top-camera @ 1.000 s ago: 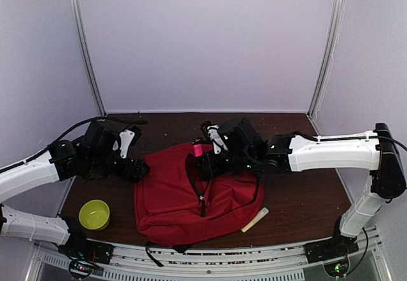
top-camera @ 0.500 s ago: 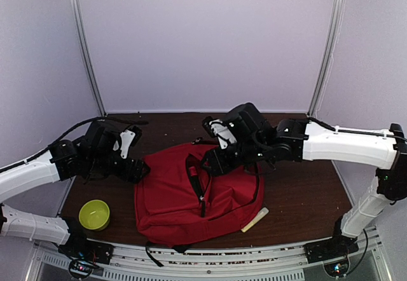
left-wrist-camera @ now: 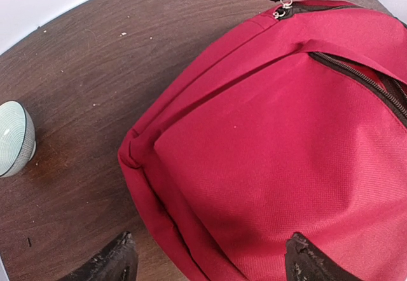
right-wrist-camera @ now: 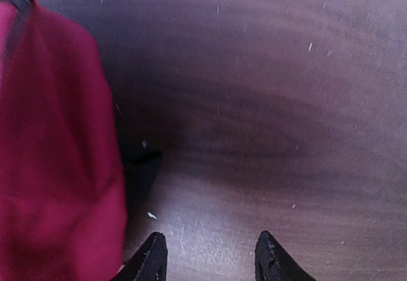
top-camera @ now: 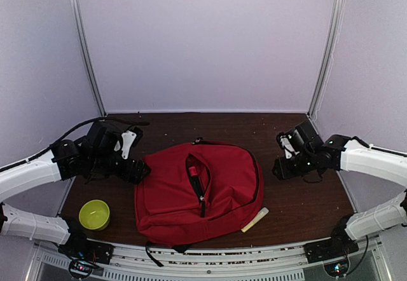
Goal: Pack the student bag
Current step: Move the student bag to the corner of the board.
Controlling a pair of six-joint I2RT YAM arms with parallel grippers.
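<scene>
Left tool (left-wrist-camera: pixel 206 263) has its two dark fingertips spread wide and pinches nothing. One tip hangs over bare wood and the other over red cloth, and whether either touches cannot be told. Below and between them lies the left edge of the large red fabric student bag (left-wrist-camera: pixel 286 141), with two small metal zip pulls (left-wrist-camera: pixel 280 7) at its far end.

Across from it, the right tool (right-wrist-camera: pixel 210 255) is also parted and empty. It is poised over the dark brown wooden surface (top-camera: pixel 305 198), near the bag's right side but apart from it.

Seen from above, the student bag lies flat in the middle of the surface between the two arms. A zip opening on top gapes, and what sits inside is too small to name. A small yellow-green round bowl (top-camera: pixel 94 214) stands near the front left corner, apart from the bag. A pale cream flat strip (top-camera: pixel 255 220) lies just beside the bag's near right corner.
</scene>
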